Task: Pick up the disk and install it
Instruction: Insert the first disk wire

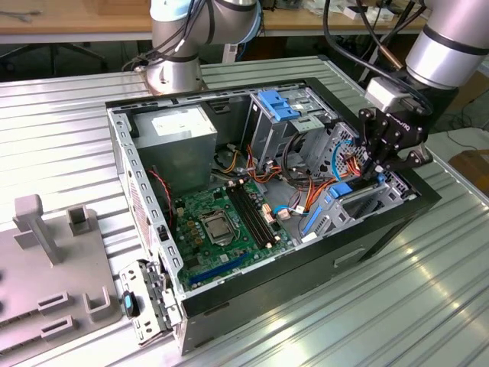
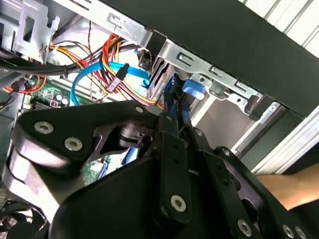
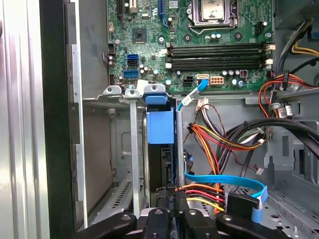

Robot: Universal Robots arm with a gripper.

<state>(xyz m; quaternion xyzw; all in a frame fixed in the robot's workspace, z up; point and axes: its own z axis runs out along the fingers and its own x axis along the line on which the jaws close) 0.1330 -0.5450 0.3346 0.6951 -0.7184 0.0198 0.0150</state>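
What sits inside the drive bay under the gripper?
The disk stands on edge in the drive bay, its blue bracket showing, with the gripper at its upper edge. The disk's faces and label are hidden by the bay walls.

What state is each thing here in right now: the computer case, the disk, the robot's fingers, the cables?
Computer case: side panel off, insides exposed.
Disk: standing on edge inside the metal bay, blue bracket showing.
Gripper: fingers closed on the disk's blue bracket.
Cables: loose, bundled beside the bay.
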